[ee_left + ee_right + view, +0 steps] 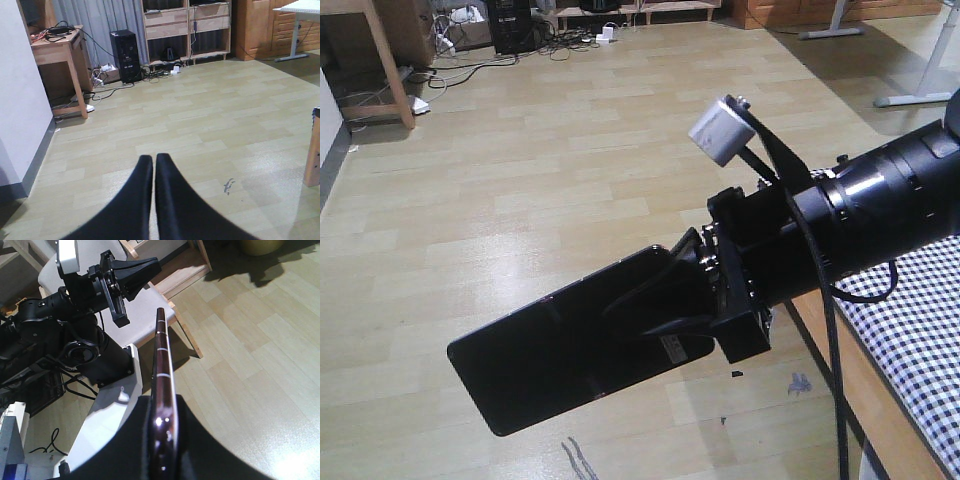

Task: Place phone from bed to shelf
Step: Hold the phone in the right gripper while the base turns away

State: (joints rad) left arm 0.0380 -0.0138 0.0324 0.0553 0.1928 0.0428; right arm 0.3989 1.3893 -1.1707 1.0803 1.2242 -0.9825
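Note:
The phone [545, 350] is a slim black glossy slab held out over the wood floor, left of the bed [920, 320] with its checked sheet. My right gripper [620, 345] is shut on one end of it. In the right wrist view the phone [161, 355] shows edge-on with a pinkish rim, pinched between the right gripper's [165, 407] two black fingers. My left gripper [152, 159] is shut with nothing in it and hangs above bare floor; it also shows as the left gripper [150, 265] in the right wrist view. The shelf [185, 30], wooden with open compartments, stands at the far wall.
A wooden desk [55, 47] with cables stands by the left wall, a black PC tower [125, 55] beside it. More cables and plugs [160, 72] lie on the floor before the shelf. The bed's wooden corner [312, 150] is at the right. The robot's white base [115, 405] is close behind the phone.

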